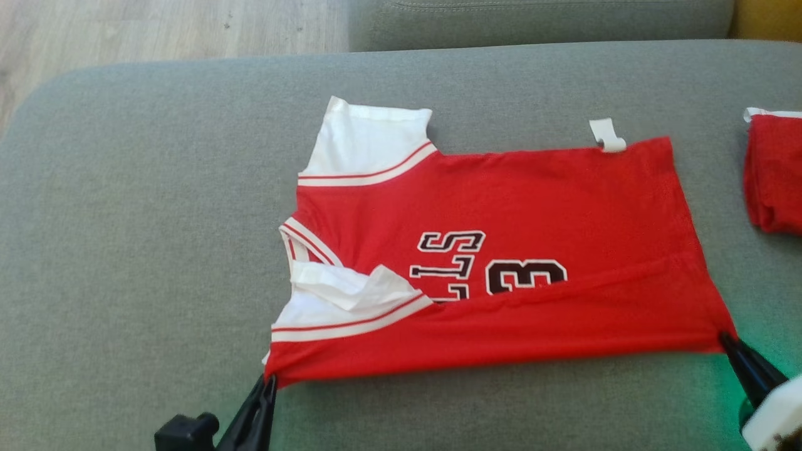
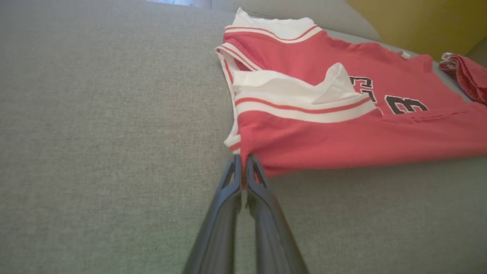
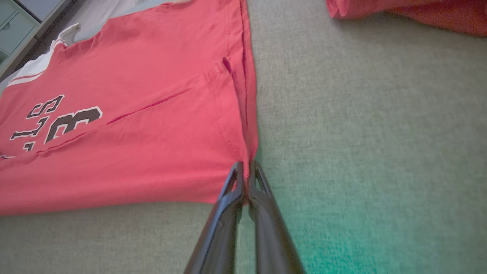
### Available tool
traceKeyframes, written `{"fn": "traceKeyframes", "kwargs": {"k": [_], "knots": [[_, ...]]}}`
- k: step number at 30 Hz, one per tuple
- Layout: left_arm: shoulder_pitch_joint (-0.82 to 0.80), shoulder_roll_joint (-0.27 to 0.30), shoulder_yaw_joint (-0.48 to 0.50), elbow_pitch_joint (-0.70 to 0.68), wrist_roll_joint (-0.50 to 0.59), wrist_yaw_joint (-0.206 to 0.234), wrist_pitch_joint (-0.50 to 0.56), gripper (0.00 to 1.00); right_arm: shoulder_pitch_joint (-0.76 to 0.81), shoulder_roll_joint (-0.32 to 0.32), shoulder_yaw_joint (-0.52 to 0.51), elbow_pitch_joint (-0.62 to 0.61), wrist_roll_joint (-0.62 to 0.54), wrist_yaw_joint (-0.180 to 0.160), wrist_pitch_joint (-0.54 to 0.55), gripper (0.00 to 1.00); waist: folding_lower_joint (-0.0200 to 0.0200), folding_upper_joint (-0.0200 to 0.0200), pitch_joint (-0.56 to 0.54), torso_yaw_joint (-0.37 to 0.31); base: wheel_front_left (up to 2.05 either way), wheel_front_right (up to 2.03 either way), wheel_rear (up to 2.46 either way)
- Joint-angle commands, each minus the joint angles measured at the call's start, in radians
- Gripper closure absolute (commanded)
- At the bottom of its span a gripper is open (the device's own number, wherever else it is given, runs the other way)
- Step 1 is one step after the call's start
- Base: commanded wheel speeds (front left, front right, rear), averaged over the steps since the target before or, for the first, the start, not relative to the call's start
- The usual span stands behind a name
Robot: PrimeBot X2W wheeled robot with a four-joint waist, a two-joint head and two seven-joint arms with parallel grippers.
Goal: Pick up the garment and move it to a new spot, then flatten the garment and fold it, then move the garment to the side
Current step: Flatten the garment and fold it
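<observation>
On a grey sofa (image 1: 125,219) near wood floor (image 1: 156,31), the left tool (image 1: 270,379) and right tool (image 1: 724,338) are gripping, closed tight, corners of the jersey (image 1: 501,200).

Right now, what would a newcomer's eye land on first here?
The red jersey with white sleeves and black lettering lies spread across the grey cushion, its near edge folded over. The left hand pinches its near sleeve-side corner and the right hand its near hem corner. Another red garment sits at the far right.
</observation>
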Motion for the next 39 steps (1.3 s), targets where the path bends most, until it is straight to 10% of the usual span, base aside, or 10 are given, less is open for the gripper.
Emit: {"fn": "traceKeyframes", "kwargs": {"k": [1,7,9,11,12,18,23,29,39], "knots": [[-0.012,0.038,0.024,-0.033,0.004,0.010,0.007,1.00,0.042,-0.052,-0.029,-0.029,0.005,-0.001,-0.005,1.00,0.0001,-0.0001,-0.001,0.004,0.00,0.00,0.00],[-0.013,0.039,0.015,-0.023,-0.002,0.009,0.028,1.00,0.113,-0.032,-0.085,-0.068,-0.012,-0.001,0.005,0.91,0.0001,-0.0001,0.004,0.009,0.00,0.00,0.00],[-0.018,0.039,0.010,-0.015,-0.004,0.009,0.042,0.89,0.128,-0.019,-0.107,-0.084,-0.023,-0.001,0.013,0.00,0.0001,-0.0001,0.007,0.008,0.00,0.00,0.00],[-0.030,0.038,0.008,-0.018,-0.005,0.014,0.059,0.19,0.134,-0.005,-0.135,-0.099,-0.042,-0.001,0.016,0.00,0.0001,-0.0001,0.010,0.006,0.00,0.00,0.00],[-0.039,0.039,0.012,-0.025,-0.003,0.018,0.062,0.00,0.136,0.000,-0.145,-0.111,-0.052,-0.001,0.021,0.00,0.0001,-0.0001,0.012,0.005,0.00,0.00,0.00],[-0.158,0.090,0.045,-0.109,0.017,0.008,0.119,0.00,0.125,0.016,-0.234,-0.206,-0.122,-0.001,0.037,0.00,0.0001,-0.0001,0.047,-0.002,0.00,0.00,0.00],[-0.490,0.128,0.077,-0.121,0.060,-0.085,0.251,0.00,0.076,0.055,-0.308,-0.295,-0.190,-0.001,0.094,0.00,0.0001,-0.0001,0.137,-0.016,0.00,0.00,0.00],[-0.840,0.114,0.048,0.041,0.003,-0.282,0.505,0.00,-0.001,0.101,-0.324,-0.366,-0.251,-0.001,0.157,0.00,0.0001,-0.0001,0.233,-0.069,0.00,0.00,0.00],[-1.162,0.086,0.034,0.361,-0.042,-0.371,0.760,0.00,-0.070,0.154,-0.318,-0.408,-0.290,-0.001,0.185,0.00,0.0001,-0.0001,0.366,-0.176,0.00,0.00,0.00]]}}
